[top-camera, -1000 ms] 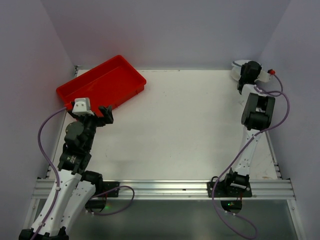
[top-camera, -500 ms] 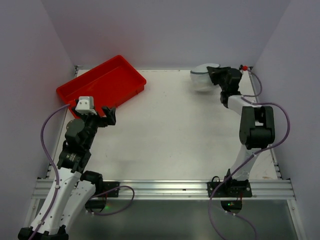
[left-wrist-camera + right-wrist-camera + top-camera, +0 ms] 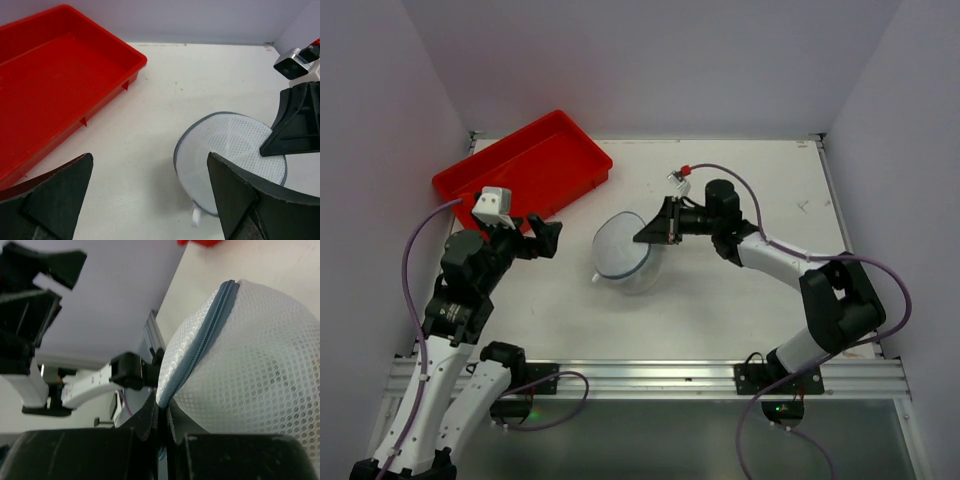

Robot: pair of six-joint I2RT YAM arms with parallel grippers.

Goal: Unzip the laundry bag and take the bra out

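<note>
**Pinching the mesh bag at its rim**

With the right gripper [image 3: 658, 228]: fingertips pressed together on the mesh edge of the small round white translucent mesh laundry bag [image 3: 625, 252], just beside its dark blue-grey zip trim [image 3: 210, 335]. Held up off the white table [image 3: 740, 310] by those fingertips, lid tilted up, zip shut along the visible stretch. With the left gripper [image 3: 542, 236]: spread wide, touching nothing, bag ahead to its right, red rectangular plastic tray [image 3: 525, 168] ahead to its left.

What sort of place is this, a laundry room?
Probably a robot test bench: plain walls around a white table, left arm and right arm bolted to a metal rail, red tray and laundry bag as props.
</note>
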